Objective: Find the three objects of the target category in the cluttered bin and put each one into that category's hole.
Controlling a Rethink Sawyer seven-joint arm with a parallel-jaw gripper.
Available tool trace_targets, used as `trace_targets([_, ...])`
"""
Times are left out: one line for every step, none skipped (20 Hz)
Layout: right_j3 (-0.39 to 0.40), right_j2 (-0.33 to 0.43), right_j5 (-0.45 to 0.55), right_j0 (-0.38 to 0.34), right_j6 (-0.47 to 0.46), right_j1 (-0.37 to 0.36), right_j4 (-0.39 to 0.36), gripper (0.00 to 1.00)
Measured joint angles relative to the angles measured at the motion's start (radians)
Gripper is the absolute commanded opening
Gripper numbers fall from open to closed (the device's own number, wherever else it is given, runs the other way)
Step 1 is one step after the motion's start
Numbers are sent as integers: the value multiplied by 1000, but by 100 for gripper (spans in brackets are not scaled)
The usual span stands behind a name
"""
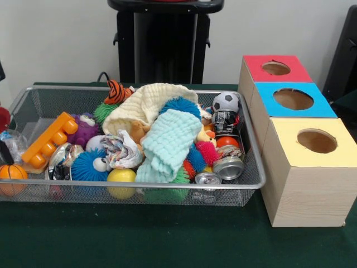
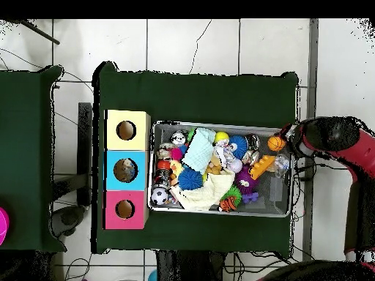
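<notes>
The wire mesh bin [image 1: 245, 187] holds a heap of toys, cloths and cans. A piece of crumpled clear plastic [image 1: 14, 143] lies at its left end; it also shows in the overhead view [image 2: 283, 165]. No other clear bottle or cup shows in the heap. The blue-topped box's hole [image 1: 293, 99] is the middle one of three, right of the bin, and also shows in the overhead view [image 2: 126, 170]. My gripper [image 2: 288, 140] hangs over the bin's corner by an orange ball [image 1: 11, 172]. Only a dark tip of the gripper [image 1: 5, 152] shows at the front view's left edge.
A red-topped box [image 1: 254, 67] and a yellow-topped box [image 1: 284, 142] flank the blue one. Silver cans [image 1: 228, 166] lie at the bin's right end. A mint cloth [image 1: 167, 142], a cream cloth [image 1: 146, 103] and spiky balls fill the middle, an orange block the left end.
</notes>
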Motion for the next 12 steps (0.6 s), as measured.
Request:
trace_targets([-22, 1, 3, -2, 0, 10, 0, 100])
trace_targets([-44, 1, 9, -4, 0, 20, -1, 100])
trace_targets([-67, 2, 15, -6, 0, 30, -1, 100])
trace_targets([-116, 4, 33, -8, 0, 50, -3, 100])
trace_targets([-138, 5, 41, -8, 0, 60, -4, 100])
trace_targets([-160, 5, 51, -8, 0, 69, -5, 100])
trace_targets([-176, 6, 59, -9, 0, 75, -5, 100])
trace_targets([-219, 8, 78, -9, 0, 93, -8, 100])
trace_targets([-226, 8, 81, -9, 0, 96, -8, 100])
trace_targets([-234, 9, 84, -9, 0, 100, -8, 100])
trace_targets([-255, 9, 86, -9, 0, 109, -9, 100])
trace_targets([-275, 9, 89, -9, 0, 118, -10, 100])
